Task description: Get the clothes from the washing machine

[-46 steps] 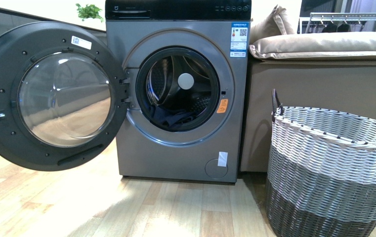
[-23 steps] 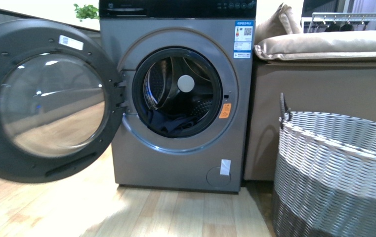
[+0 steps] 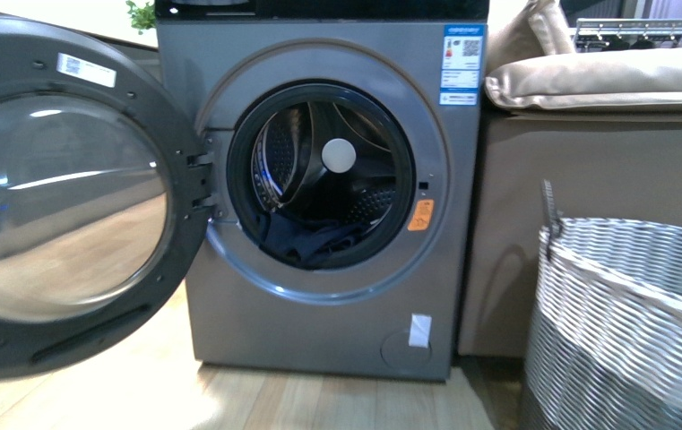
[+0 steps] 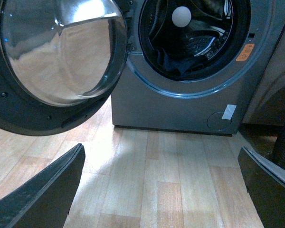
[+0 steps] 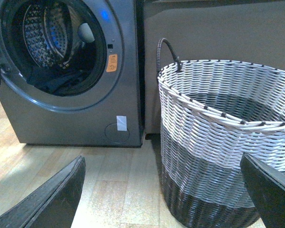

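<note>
The grey washing machine [image 3: 319, 313] stands ahead with its glass door [image 3: 59, 188] swung wide open to the left. The dark navy clothes [image 3: 306, 244] lie low in the perforated drum; they also show in the left wrist view [image 4: 178, 66] and the right wrist view [image 5: 54, 80]. Neither arm shows in the front view. My left gripper [image 4: 161, 190] is open and empty above the wooden floor, short of the machine. My right gripper [image 5: 164, 194] is open and empty, facing the machine's right side and the basket.
A grey-white woven basket [image 3: 628, 331] stands on the floor right of the machine, close in the right wrist view [image 5: 218, 142]. A beige sofa with cushion [image 3: 606, 81] is behind it. The open door fills the left. Wooden floor [image 4: 156, 175] lies before the machine.
The view has moved closer to the washing machine: the drum opening, door and basket all appear larger, and the basket has shifted toward the right edge.
</note>
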